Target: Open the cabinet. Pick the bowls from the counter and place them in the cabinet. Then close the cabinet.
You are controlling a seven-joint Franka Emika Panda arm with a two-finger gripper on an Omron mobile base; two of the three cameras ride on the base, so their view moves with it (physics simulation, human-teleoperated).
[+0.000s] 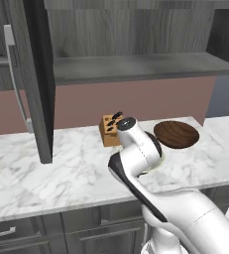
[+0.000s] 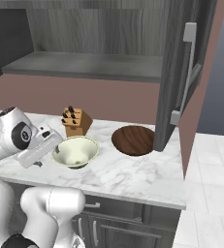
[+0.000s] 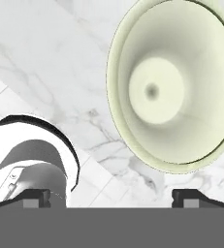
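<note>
Light is even and soft in all three views, with no visible source and no hard glare. The white marble table [image 1: 46,163] is the brightest area, while the open cabinet [image 2: 94,29] interior at the top of both base views falls into dull grey shade. Shadows are faint. Edges look crisp and rendered, without blur; the cream bowl [image 3: 176,92] shows smooth shading.

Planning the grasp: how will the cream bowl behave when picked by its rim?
The cream bowl looks rigid and glazed, so probably slippery under the open hand. Its walls flare wide from a small base, so a one-sided rim pinch may tilt it. Likely ceramic, so chippable on the marble counter.
</note>
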